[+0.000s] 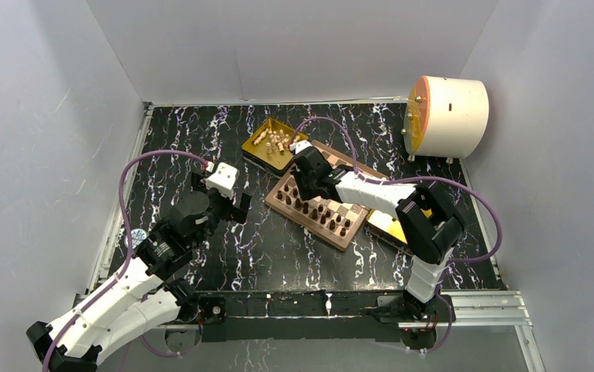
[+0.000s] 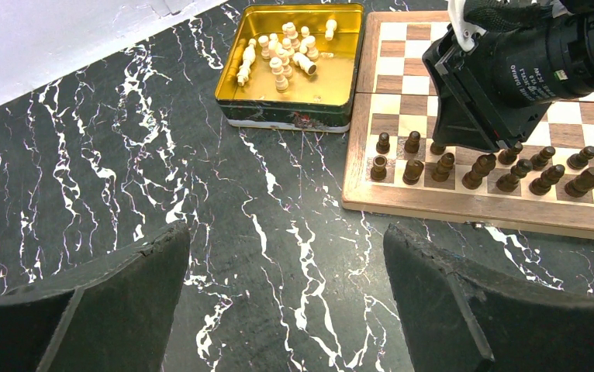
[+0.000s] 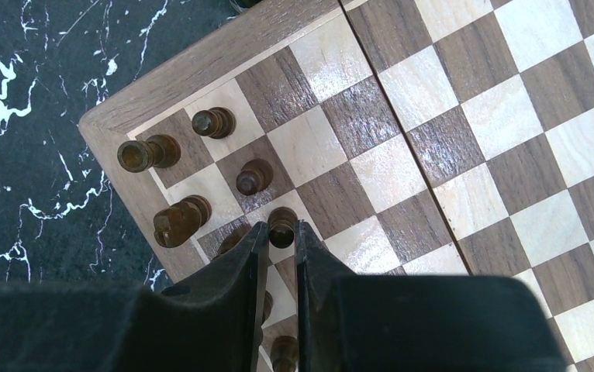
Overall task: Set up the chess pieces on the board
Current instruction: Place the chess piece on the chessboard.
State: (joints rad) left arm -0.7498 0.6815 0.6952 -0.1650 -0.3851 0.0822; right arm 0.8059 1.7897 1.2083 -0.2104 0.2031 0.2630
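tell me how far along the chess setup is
Done: the dark pieces stand in two rows along one edge of the board. In hand: the right gripper pinches a dark pawn standing in the inner row. Left: the cream pieces lie in the gold tray, none seen on the board; the left gripper hangs open over the table.

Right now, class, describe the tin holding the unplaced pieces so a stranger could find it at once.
Find the chessboard in the middle of the black marbled table. Just off its far left corner sits a shallow gold tin. Unlike the other gold tray on the board's opposite side, it shows a heap of cream pieces.
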